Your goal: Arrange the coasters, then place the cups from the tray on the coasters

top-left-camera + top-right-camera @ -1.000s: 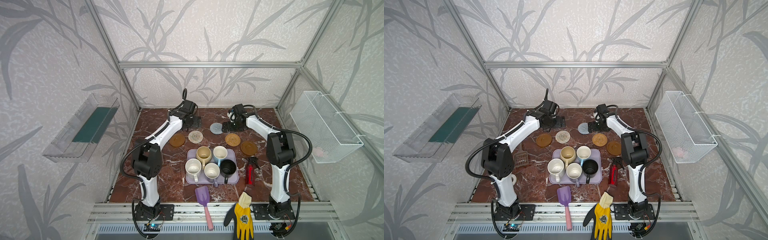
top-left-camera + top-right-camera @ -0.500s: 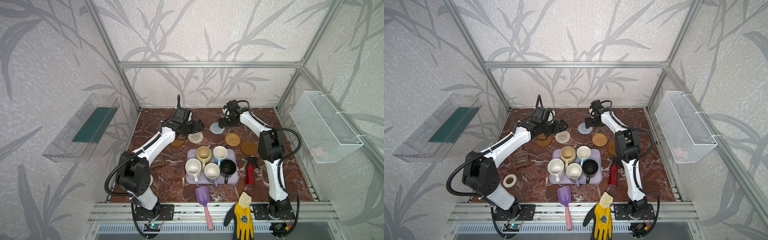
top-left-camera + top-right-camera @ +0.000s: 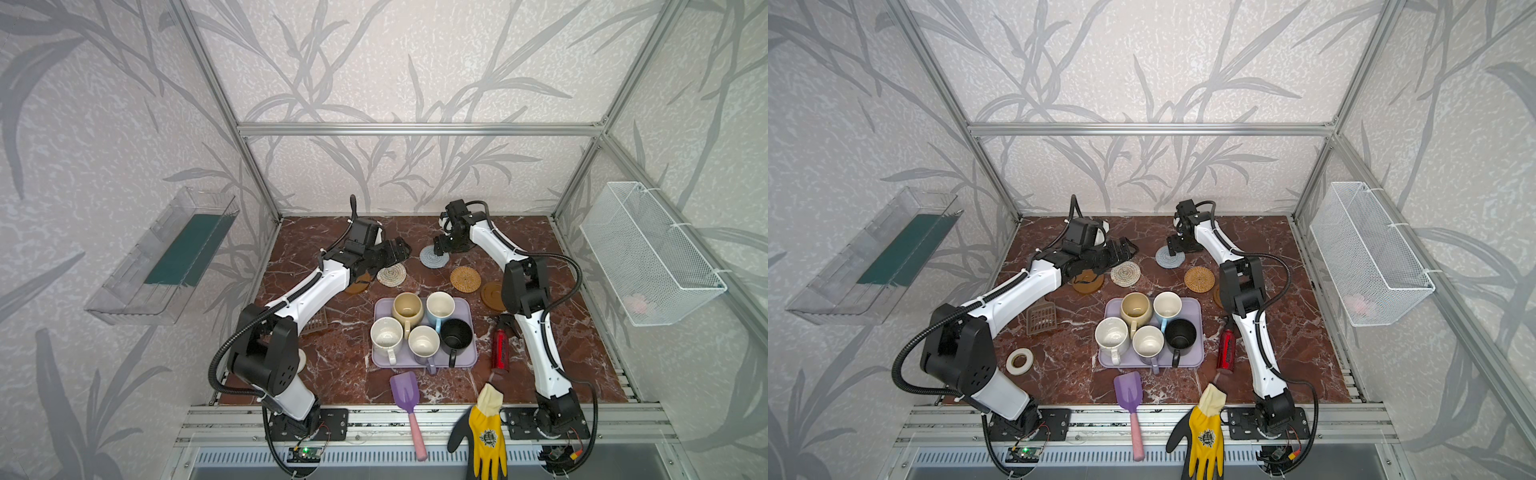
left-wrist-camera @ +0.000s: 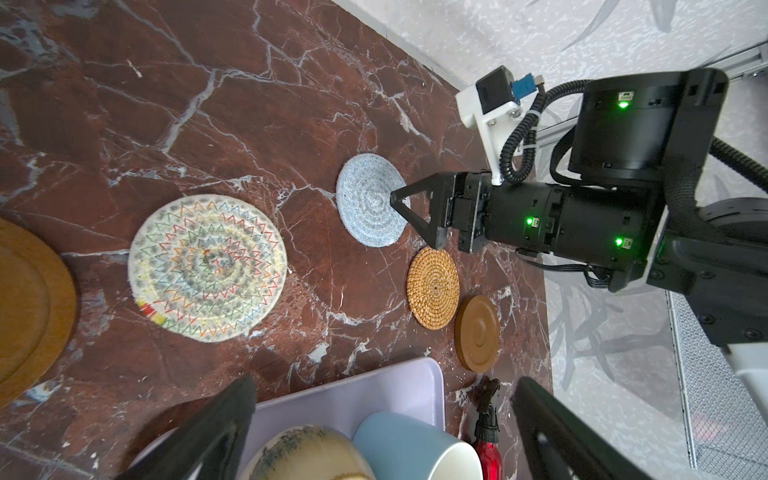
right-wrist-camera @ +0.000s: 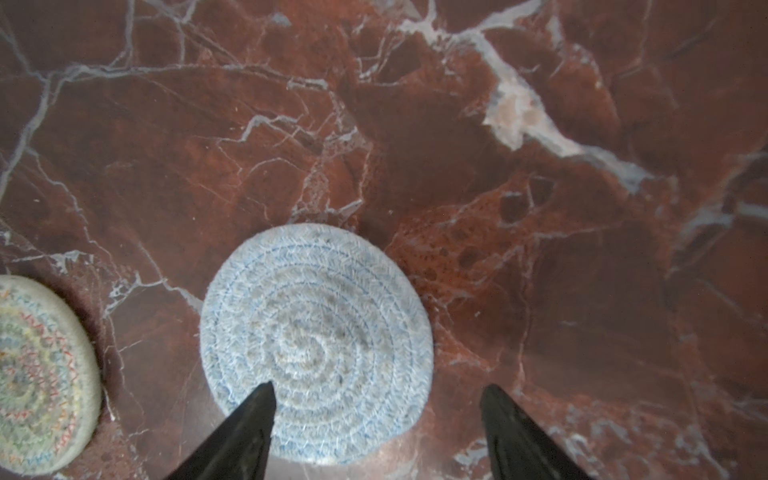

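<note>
Several coasters lie in a row behind the tray (image 3: 466, 304): an amber one (image 3: 1088, 283) half under my left arm, a beige-white woven one (image 3: 391, 274), a grey-blue woven one (image 3: 434, 257), a rattan one (image 3: 465, 279), and an amber one (image 4: 477, 332) partly behind my right arm. The tray holds several cups: beige-yellow (image 3: 407, 309), light blue (image 3: 440, 307), speckled white (image 3: 386, 336), lavender (image 3: 424, 343), black (image 3: 456, 334). My left gripper (image 3: 399, 250) hangs open and empty above the beige-white coaster. My right gripper (image 5: 378, 390) is open, low over the grey-blue coaster's (image 5: 316, 345) edge, one finger (image 5: 253, 419) above it.
A red spray bottle (image 3: 500, 349) lies right of the tray by my right arm. A purple scoop (image 3: 405, 392) and a yellow glove (image 3: 486, 436) sit at the front edge. A white tape roll (image 3: 1019, 360) and a brown slotted scoop (image 3: 1042, 318) lie front left. A wire basket (image 3: 648, 253) hangs on the right wall.
My right gripper has moved left onto the grey-blue coaster's edge and its jaws have narrowed somewhat. My left gripper has swung forward from the back, over the beige-white coaster, still open.
</note>
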`<state>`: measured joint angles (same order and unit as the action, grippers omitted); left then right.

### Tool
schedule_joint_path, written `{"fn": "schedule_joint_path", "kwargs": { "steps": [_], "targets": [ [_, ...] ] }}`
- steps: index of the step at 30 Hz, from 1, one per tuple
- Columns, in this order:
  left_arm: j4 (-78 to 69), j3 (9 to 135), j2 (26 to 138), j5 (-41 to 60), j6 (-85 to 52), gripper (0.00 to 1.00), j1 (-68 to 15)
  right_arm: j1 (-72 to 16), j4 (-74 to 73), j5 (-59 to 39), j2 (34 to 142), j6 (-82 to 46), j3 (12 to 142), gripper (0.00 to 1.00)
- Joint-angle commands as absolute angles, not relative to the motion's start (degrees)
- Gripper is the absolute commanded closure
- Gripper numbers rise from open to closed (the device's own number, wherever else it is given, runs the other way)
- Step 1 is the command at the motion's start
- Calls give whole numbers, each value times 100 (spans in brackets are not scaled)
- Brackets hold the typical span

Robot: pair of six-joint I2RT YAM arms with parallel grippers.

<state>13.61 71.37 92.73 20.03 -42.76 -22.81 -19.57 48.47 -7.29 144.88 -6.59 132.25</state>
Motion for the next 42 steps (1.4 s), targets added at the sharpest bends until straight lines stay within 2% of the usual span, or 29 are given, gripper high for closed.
{"fn": "schedule_joint_path", "kwargs": {
  "steps": [1, 4, 12, 21, 27, 38, 42],
  "targets": [
    [1154, 7044, 9228, 1911, -4457, 1, -2313, -1989, 5464, -663, 14833, -454, 13752, 24],
    [1744, 7331, 9285, 1460, -4158, 1, -2414, -2043, 5484, -579, 14940, -384, 13858, 26],
    [1322, 7121, 9381, 1791, -4381, 1, -2442, -2236, 5957, -300, 15340, -50, 14397, 31],
    [1261, 7001, 9277, 1733, -4430, 1, -2433, -2457, 6264, -161, 15287, 334, 14241, 37],
    [1203, 6974, 9261, 1758, -4499, 1, -2443, -2540, 6313, -149, 15049, 391, 13787, 40],
    [1195, 6960, 9098, 1697, -4502, 1, -2469, -2599, 5530, -432, 13973, 282, 12030, 40],
    [1176, 6954, 9130, 1691, -4530, 1, -2505, -2613, 5491, -481, 13895, 154, 11909, 40]
  ]
}}
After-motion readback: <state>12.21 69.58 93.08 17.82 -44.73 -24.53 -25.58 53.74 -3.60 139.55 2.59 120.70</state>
